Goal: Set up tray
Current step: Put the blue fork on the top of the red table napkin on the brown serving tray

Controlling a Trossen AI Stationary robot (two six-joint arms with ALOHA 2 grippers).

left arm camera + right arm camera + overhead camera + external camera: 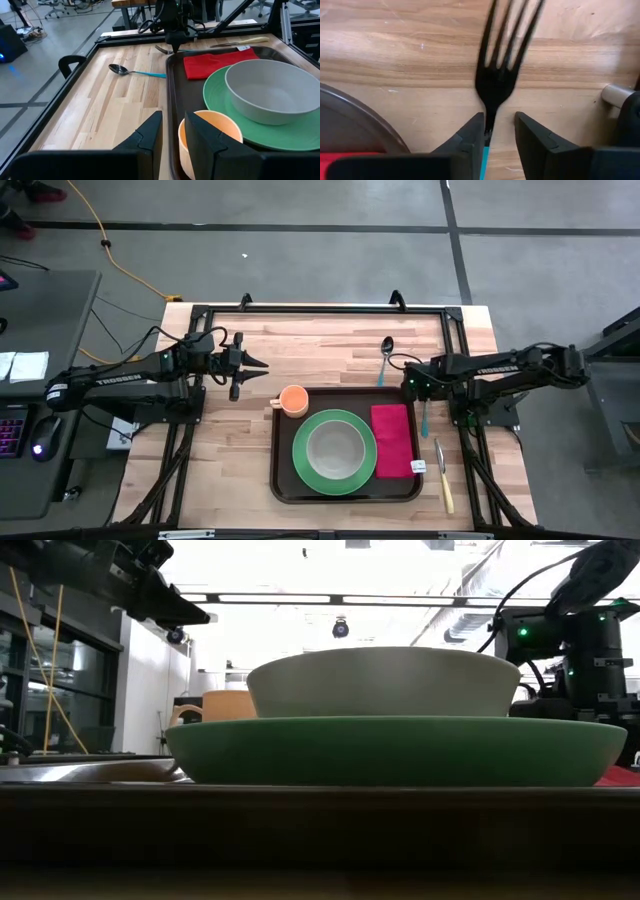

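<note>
Pale, smooth planked wood for the table (330,345), dark glossy plastic for the tray (186,102), red cloth for the napkin (392,440).

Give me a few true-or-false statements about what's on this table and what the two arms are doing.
1. A grey bowl sits on the green plate. True.
2. The red napkin lies outside the tray. False: it lies in the tray, beside the plate.
3. The right tool is down at a fork on the wood. True.
4. The orange cup hangs from the left tool. False: it stands in the tray's corner, apart from that tool.
5. The spoon lies in the bowl. False: it lies on the table.
</note>
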